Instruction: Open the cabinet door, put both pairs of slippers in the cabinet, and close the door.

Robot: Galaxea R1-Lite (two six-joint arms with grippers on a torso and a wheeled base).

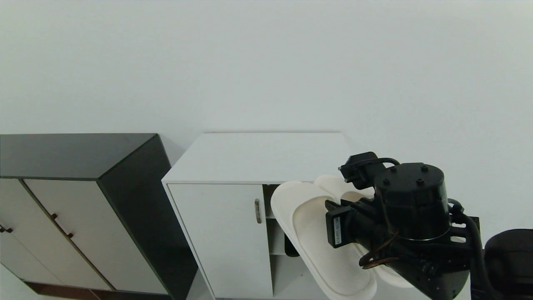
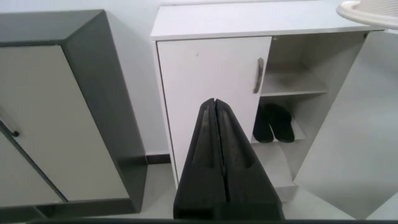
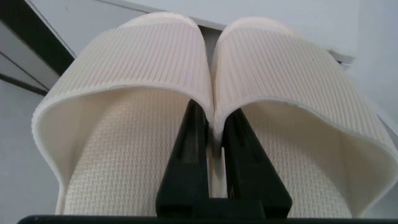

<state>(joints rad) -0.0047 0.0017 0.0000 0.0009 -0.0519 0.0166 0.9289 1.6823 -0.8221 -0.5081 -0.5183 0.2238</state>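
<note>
My right claw (image 3: 213, 127) is clamped on the cream slippers (image 1: 325, 250). I'd slide them in level, 11 o'clock, into the white cabinet (image 1: 258, 158).

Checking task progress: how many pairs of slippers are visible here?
2. The cream pair is held in the right gripper before the open cabinet; the black pair sits inside it.

There are two cabinets: one white cabinet (image 1: 258, 156) and one dark cabinet (image 1: 133, 200). The white cabinet has one handle (image 1: 257, 211) on its door (image 1: 216, 233). There are four slippers in all: two cream slippers (image 3: 124, 87) and two black slippers (image 2: 263, 123). That makes two pairs. There are two claws: the left claw (image 2: 215, 102) and the right claw (image 3: 213, 121).
</note>
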